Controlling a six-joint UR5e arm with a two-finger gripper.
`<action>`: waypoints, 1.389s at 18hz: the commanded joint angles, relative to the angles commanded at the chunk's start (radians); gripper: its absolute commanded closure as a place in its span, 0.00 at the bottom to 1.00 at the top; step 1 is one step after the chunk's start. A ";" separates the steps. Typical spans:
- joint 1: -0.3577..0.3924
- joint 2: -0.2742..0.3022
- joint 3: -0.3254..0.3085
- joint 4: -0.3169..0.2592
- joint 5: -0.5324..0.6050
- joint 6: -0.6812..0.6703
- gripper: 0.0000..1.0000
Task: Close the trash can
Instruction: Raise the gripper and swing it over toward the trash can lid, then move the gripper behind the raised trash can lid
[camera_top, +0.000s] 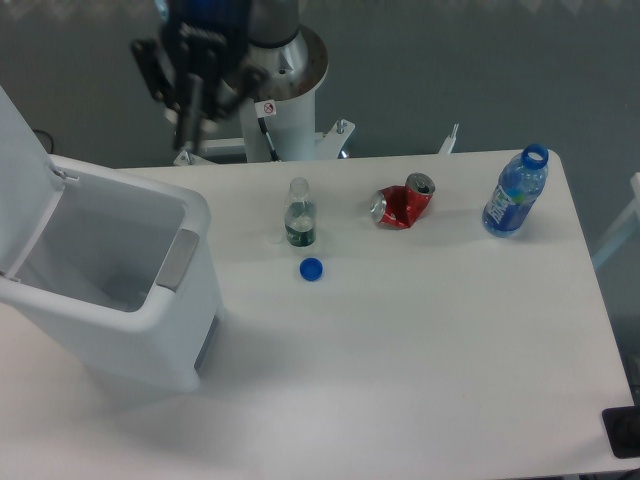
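The trash can (175, 335) is a big white bin on the left part of the table. It stands open, with its flat lid (22, 180) raised upright along the far left side and a grey latch (178, 258) on the right rim. My gripper (196, 100) hangs high behind the bin's back right corner, above the table's rear edge. It is blurred, its dark fingers are spread open, and nothing is between them.
A small clear bottle (299, 215) without a cap stands mid-table, with a blue cap (311, 268) just in front of it. A crushed red can (402, 203) lies to the right, and a blue water bottle (516, 190) stands near the right edge. The arm's base column (280, 95) rises behind the table.
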 joint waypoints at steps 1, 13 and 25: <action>-0.012 0.014 0.000 0.000 -0.002 0.002 1.00; -0.206 0.003 0.011 0.026 -0.081 0.165 1.00; -0.316 -0.101 0.092 0.031 -0.083 0.308 1.00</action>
